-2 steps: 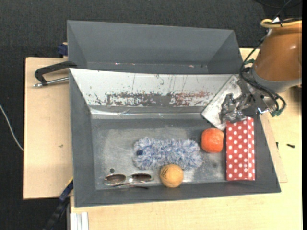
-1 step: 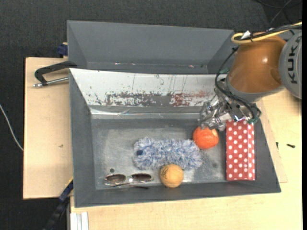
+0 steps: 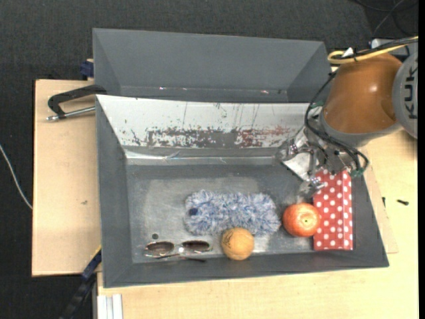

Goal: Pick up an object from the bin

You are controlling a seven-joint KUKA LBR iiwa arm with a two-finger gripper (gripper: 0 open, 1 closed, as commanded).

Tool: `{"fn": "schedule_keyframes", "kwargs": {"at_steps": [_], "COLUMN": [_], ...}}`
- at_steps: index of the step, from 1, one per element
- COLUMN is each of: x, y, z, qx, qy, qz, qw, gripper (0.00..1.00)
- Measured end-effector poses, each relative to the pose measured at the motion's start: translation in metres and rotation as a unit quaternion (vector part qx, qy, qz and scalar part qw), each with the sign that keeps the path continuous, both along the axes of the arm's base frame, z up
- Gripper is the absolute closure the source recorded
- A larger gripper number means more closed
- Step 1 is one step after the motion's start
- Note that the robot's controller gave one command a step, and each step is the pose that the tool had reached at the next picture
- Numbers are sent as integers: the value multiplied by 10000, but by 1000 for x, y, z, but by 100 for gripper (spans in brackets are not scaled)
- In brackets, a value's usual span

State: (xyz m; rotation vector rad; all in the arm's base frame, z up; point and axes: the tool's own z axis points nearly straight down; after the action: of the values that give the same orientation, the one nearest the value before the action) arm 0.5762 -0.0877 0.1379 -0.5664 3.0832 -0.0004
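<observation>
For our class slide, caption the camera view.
Robot gripper above a red dotted bag, apple alongside, in a grey bin.

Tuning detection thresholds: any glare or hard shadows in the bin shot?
Camera view: a bright glare band runs across the bin's far wall, washing it pale around the reddish marks. Camera view: a small highlight sits on the apple, and the sunglasses lenses catch light. Camera view: no hard shadows on the floor, only dimmer metal by the end effector above the red dotted packet.
</observation>
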Motion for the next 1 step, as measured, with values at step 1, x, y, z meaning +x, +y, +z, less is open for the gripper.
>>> {"fn": "schedule_keyframes", "kwargs": {"at_steps": [1], "x": [0], "y": [0], "z": [0], "qx": [0], "qy": [0], "qz": [-1], "qw": [10000], "gripper": [0]}}
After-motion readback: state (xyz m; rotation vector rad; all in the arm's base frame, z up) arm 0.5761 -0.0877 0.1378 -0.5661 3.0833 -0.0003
